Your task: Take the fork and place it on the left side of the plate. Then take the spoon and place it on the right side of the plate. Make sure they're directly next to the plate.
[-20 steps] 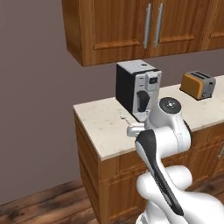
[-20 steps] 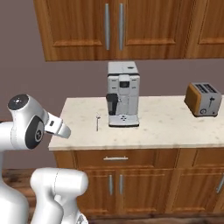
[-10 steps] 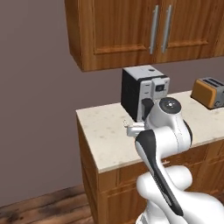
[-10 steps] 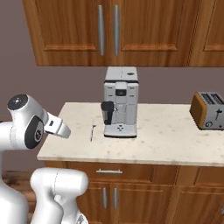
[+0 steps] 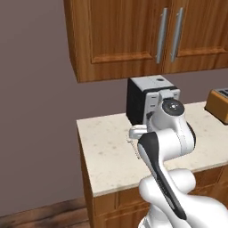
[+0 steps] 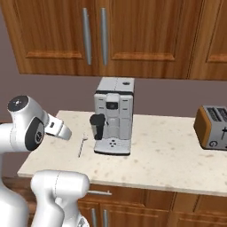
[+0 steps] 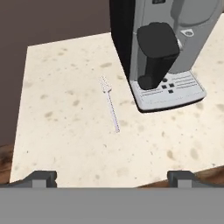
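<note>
Fork (image 7: 110, 106) is laid flat on the speckled counter (image 7: 65, 131), just left of the coffee machine (image 7: 162, 52), apart from its base. Above the counter's near edge, the gripper (image 7: 109, 177) is spread wide and nothing is held.

base views flank arm; hand view overlooks counter (image 7: 65, 131).

Even, soft rendered light from above; nothing glares. The coffee machine (image 7: 162, 52) throws only a faint shadow on the pale speckled table (image 7: 65, 131). Edges look slightly soft and low-resolution, with no lens distortion.
</note>
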